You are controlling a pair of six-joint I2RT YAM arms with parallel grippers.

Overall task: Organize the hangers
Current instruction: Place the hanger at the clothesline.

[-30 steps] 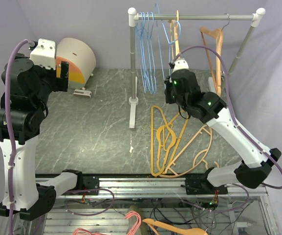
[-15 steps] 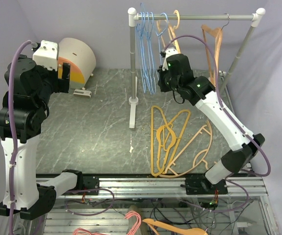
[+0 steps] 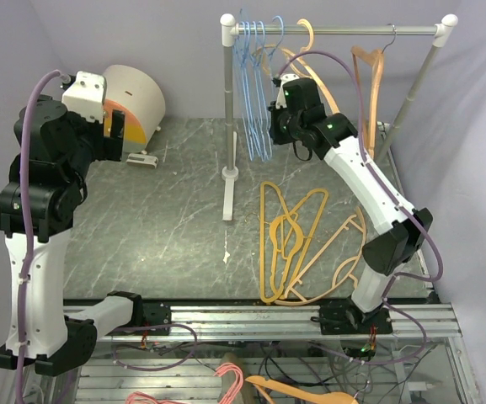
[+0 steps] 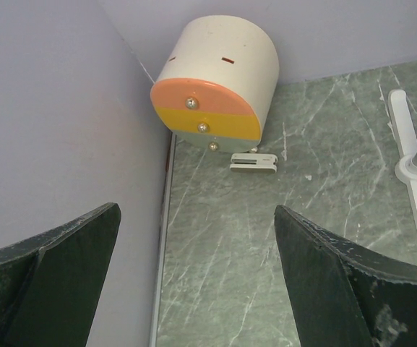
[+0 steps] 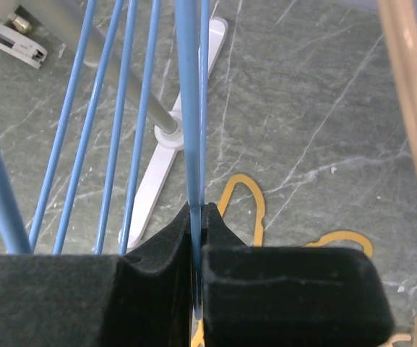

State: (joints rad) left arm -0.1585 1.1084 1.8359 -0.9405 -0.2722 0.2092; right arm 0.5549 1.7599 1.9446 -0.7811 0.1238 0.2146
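Note:
Several light-blue wire hangers (image 3: 251, 93) hang at the left end of the rail (image 3: 394, 30). An orange hanger (image 3: 367, 76) hangs further right and another (image 3: 308, 46) near the middle. Several orange and tan hangers (image 3: 297, 244) lie in a pile on the table. My right gripper (image 3: 275, 119) is raised beside the blue group and is shut on a blue wire hanger (image 5: 191, 108); its wire runs between the pads at the fingertips (image 5: 197, 217). My left gripper (image 3: 116, 126) is open and empty, high at the left (image 4: 194, 238).
A cream drum with an orange and yellow face (image 3: 133, 101) stands at the back left, also in the left wrist view (image 4: 215, 79), with a small white clip (image 3: 142, 160) in front. The rack's white post and foot (image 3: 228, 198) stand mid-table. The purple wall is close on the left.
My right arm has stretched up and to the left, carrying the blue hanger closer to the blue group on the rail. The left arm has shifted only slightly.

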